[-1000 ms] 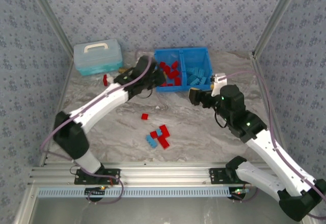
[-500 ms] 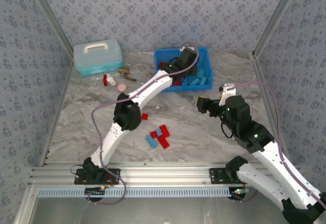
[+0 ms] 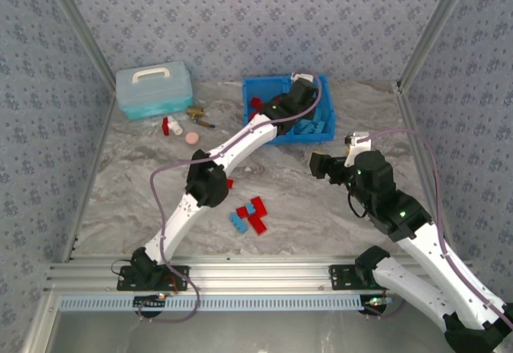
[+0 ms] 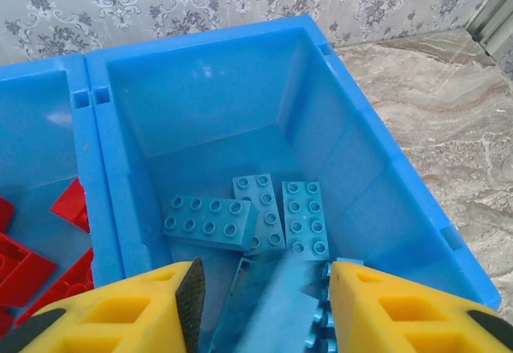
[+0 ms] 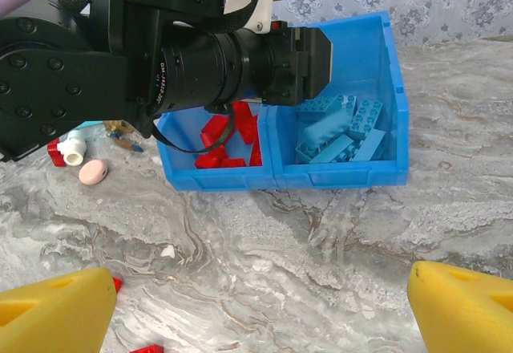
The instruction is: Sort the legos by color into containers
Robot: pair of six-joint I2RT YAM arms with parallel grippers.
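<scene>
My left gripper (image 3: 301, 101) hangs over the right compartment of the blue bin (image 3: 322, 135). In the left wrist view the left gripper (image 4: 264, 289) has its jaws apart, and a blurred light blue brick (image 4: 276, 309) drops between them, clear of the left pad. Other light blue legos (image 4: 303, 217) lie on that compartment's floor. Red legos (image 4: 32, 261) fill the left compartment past the divider (image 4: 96, 168). On the table lie a single red brick (image 3: 228, 183) and a small red and blue cluster (image 3: 251, 215). My right gripper (image 3: 319, 163) stands open and empty above the table before the bin (image 5: 280, 178).
A pale teal lidded box (image 3: 154, 88) stands at the back left. Beside it lie a red-and-white bottle (image 3: 168, 126), a pink disc (image 3: 191, 138) and a small brass piece (image 3: 197, 115). Patterned walls close in the table on three sides.
My left arm swung right from beside the bin to over its right compartment and opened its jaws, letting go of the light blue brick. My right arm drew back slightly.
</scene>
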